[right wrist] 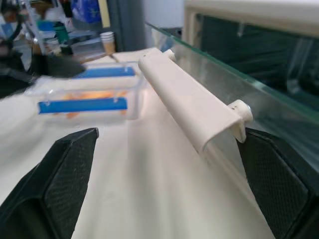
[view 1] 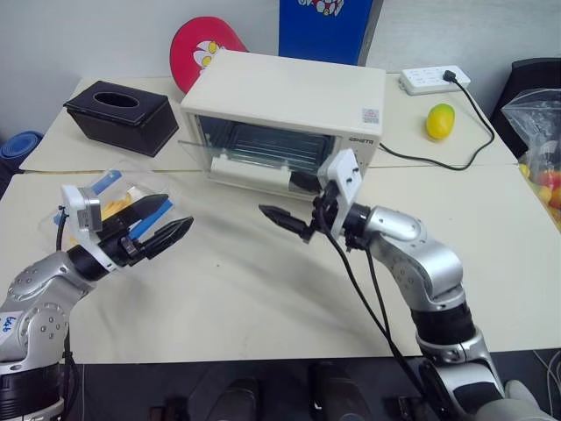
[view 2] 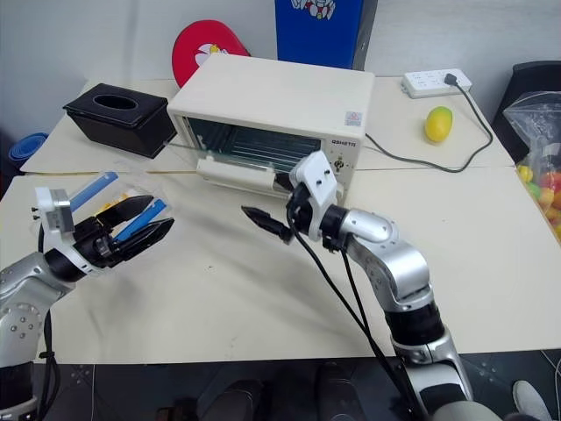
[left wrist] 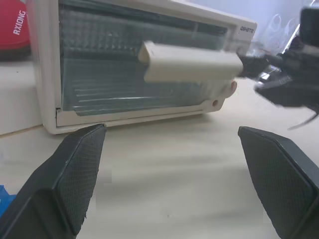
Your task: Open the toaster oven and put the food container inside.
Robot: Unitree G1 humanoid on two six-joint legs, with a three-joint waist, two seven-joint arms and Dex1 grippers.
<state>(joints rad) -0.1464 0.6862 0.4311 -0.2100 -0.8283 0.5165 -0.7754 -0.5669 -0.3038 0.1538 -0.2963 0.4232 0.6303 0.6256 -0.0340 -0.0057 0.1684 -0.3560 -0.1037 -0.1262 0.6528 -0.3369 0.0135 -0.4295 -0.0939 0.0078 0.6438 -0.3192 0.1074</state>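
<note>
The cream-white toaster oven (view 1: 289,96) stands at the back of the table. Its glass door (right wrist: 259,94) leans partly open, with the white bar handle (right wrist: 192,102) out front. My right gripper (view 1: 282,221) is open at that handle's right end, one finger up against it, nothing between its fingers. The food container (right wrist: 84,97), clear with blue clips and orange strips inside, lies on the table at the left. My left gripper (view 1: 178,216) is raised over the container's near side, open and empty, pointing toward the oven door (left wrist: 134,79).
A black tissue box (view 1: 118,114) sits left of the oven, a red round object (view 1: 206,48) behind it. A power strip (view 1: 434,81) with a black cord, a yellow fruit (view 1: 440,121) and a bag of fruit (view 1: 543,167) are at the right.
</note>
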